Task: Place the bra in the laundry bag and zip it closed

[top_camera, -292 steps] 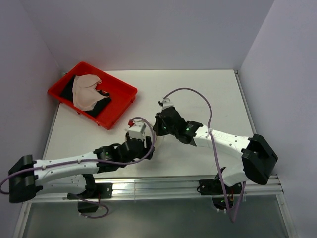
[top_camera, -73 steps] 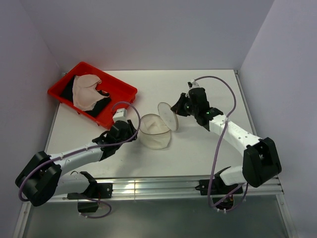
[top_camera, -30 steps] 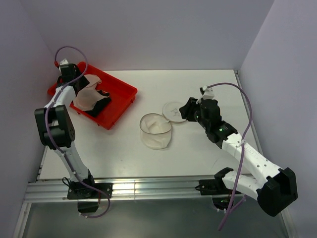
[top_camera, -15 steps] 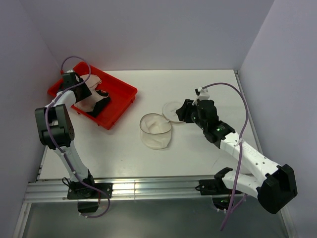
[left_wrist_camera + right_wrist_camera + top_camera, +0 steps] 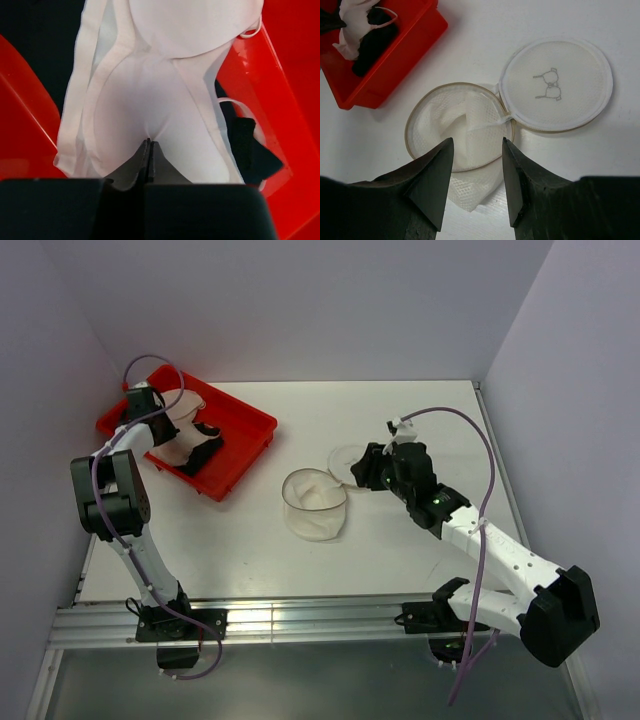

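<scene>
- Left gripper (image 5: 149,145): my two dark fingers are pressed together with only a hairline between them. They pinch the pale fabric of the bra (image 5: 150,100), which puckers toward the tips.
- Right gripper (image 5: 476,145): my jaws stand apart with nothing between them, hanging over the open laundry bag (image 5: 427,125) without touching it.
- First container, the red tray (image 5: 280,100): a shallow rectangle of glossy moulded plastic, set at the far left corner of the white table (image 5: 520,20).
- It holds the bra, which is off-white, smooth and matte, with rounded cups, flat stitched bands and thin looping straps.
- The bra lies on top of a black garment (image 5: 247,150), soft and crumpled, that shows at its edges.
- Second container, the laundry bag: a small round drum of translucent white mesh, standing near the table's middle, well apart from the tray.
- Its mouth faces up, ringed by a tan rim, and only its own slack, folded mesh shows inside.
- The lid (image 5: 580,55) is a flat mesh disc with a white rim, joined to the bag at one edge. It lies face up on the table just beside the mouth.
- A small dark bra outline (image 5: 547,85) is printed at the lid's centre.
</scene>
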